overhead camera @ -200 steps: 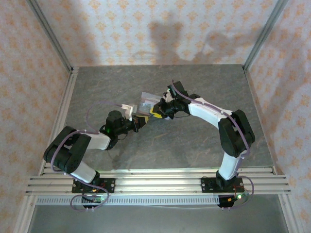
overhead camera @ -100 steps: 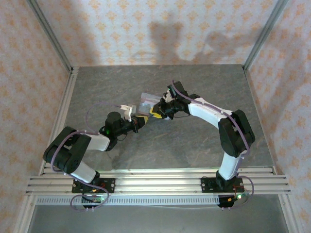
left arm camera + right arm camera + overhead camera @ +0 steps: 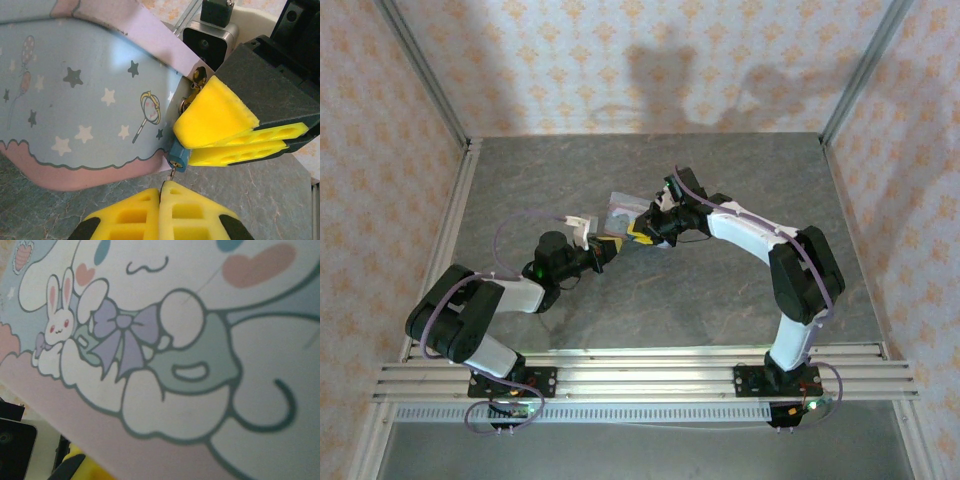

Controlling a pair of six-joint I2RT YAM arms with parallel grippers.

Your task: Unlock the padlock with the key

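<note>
The left claw [image 3: 161, 187], pinched on the key [image 3: 172, 174], has edged back slightly — the right claw [image 3: 184, 149] stays clamped on the padlock [image 3: 178, 157]. It is likely not yet unlocked.

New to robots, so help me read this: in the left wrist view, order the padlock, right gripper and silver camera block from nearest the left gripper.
From the left gripper, bottom, shut on the key:
1. padlock, just above its fingertips.
2. right gripper, up-right, closed on the padlock.
3. silver camera block, top, behind.
</note>
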